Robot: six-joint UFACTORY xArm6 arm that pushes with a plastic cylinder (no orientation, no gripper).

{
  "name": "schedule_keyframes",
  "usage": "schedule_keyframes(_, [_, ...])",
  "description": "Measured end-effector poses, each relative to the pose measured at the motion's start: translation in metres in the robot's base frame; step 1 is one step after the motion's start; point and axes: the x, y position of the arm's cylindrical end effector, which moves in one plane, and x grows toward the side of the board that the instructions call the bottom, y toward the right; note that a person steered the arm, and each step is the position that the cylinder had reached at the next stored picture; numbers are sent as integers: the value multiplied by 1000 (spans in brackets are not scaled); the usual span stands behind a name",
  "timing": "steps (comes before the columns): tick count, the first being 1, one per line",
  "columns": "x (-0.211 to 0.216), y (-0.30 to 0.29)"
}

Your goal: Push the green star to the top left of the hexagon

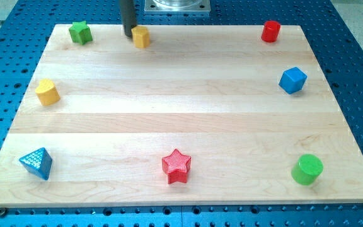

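Looking down on a pale wooden counter [181,126] set over a blue perforated base [351,38]. Dark rod comes down at top centre; my tip [128,35] sits just left of the yellow hexagon [142,36], touching or nearly so, can't tell which. No jaws on this tool, just a plain rod, so nothing is open, closed or gripped. Green star [80,31] lies in the upper left of the frame, left of the tip and apart from it, roughly level with the hexagon. Red cylinder [270,30] upper right corner. Blue cube [292,80] right edge, below the red cylinder. Second yellow block [47,92], rounded shape unclear, left edge mid-height. Blue triangular block [36,163] lower left corner. Red star [176,166] bottom centre. Green cylinder [307,169] lower right. All blocks well apart except the hexagon beside the tip.
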Motion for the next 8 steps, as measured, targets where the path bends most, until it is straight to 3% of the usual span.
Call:
schedule_keyframes(2, [51, 31])
schedule_keyframes(4, [140, 42])
schedule_keyframes(6, [108, -173])
schedule_keyframes(8, [29, -198])
